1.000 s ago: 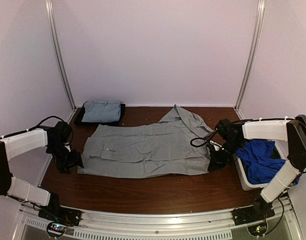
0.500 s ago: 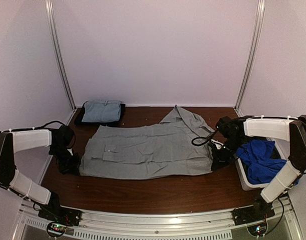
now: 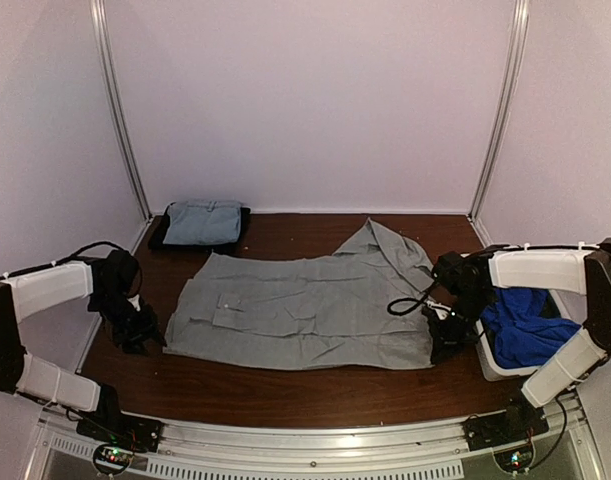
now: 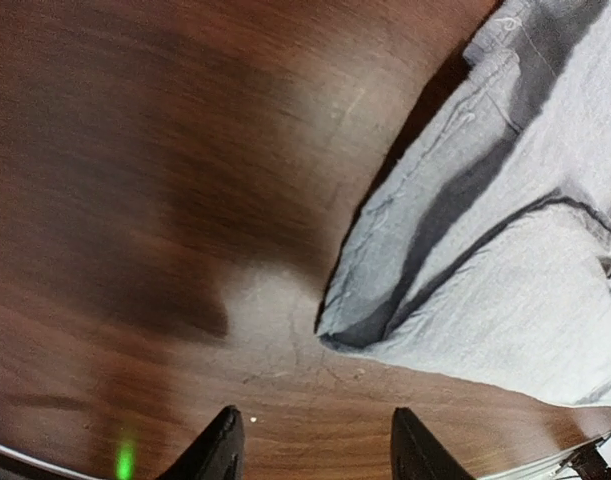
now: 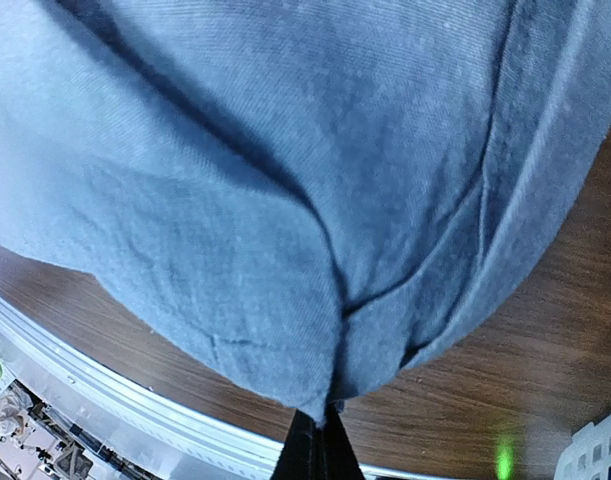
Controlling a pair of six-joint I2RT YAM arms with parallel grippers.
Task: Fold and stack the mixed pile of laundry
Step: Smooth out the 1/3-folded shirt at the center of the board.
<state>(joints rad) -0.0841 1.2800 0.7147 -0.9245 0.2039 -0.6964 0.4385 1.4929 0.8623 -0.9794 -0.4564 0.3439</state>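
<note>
1. A white plastic bin (image 3: 493,368) at the right edge of the table (image 3: 285,395) holds a crumpled royal-blue piece (image 3: 520,325).
2. A light grey shirt (image 3: 305,310) lies spread across the middle of the table, outside the bin.
3. The right end effector (image 3: 451,338), just beside the bin, is clenched on the shirt's right hem.
4. The left end effector (image 3: 140,332) sits near the shirt's left edge, released, its fingers apart over bare wood.
5. At back left, a folded grey garment (image 3: 203,220) rests on a dark piece (image 3: 158,238).
</note>
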